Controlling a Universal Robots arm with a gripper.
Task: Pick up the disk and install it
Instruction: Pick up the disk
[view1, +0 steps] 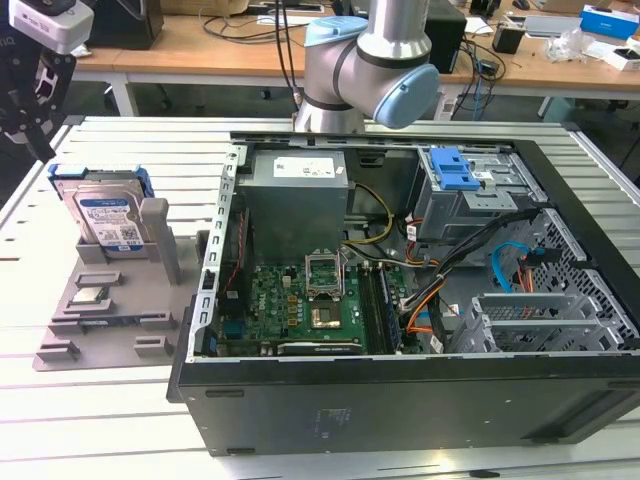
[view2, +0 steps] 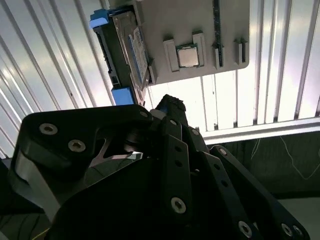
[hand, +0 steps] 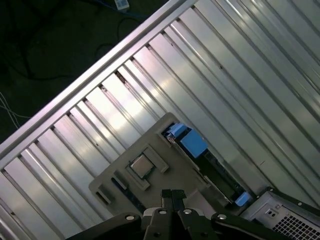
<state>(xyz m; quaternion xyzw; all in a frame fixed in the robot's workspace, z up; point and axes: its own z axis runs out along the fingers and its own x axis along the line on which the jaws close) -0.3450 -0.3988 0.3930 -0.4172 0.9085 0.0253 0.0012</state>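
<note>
My gripper (hand: 172, 196) is black. In the pale grey stand (view1: 100, 328), the disk (view1: 105, 215) is silver with a white-and-blue barcode label, framed in blue. The chip (view1: 90, 296) on the stand is silver. The table (view1: 60, 420) under the stand is silvery white, ribbed in straight stripes. To the exterior view's right of the stand, the case (view1: 400, 410) is black, its board (view1: 285, 300) green, its latch (view1: 450, 168) blue.

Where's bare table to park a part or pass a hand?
Free: slatted table in front of the grey fixture, at the exterior view's left; also the strip behind the disk, up to the table's far edge. Crowded: inside the open case, where cables, board and drive cage sit packed together.
</note>
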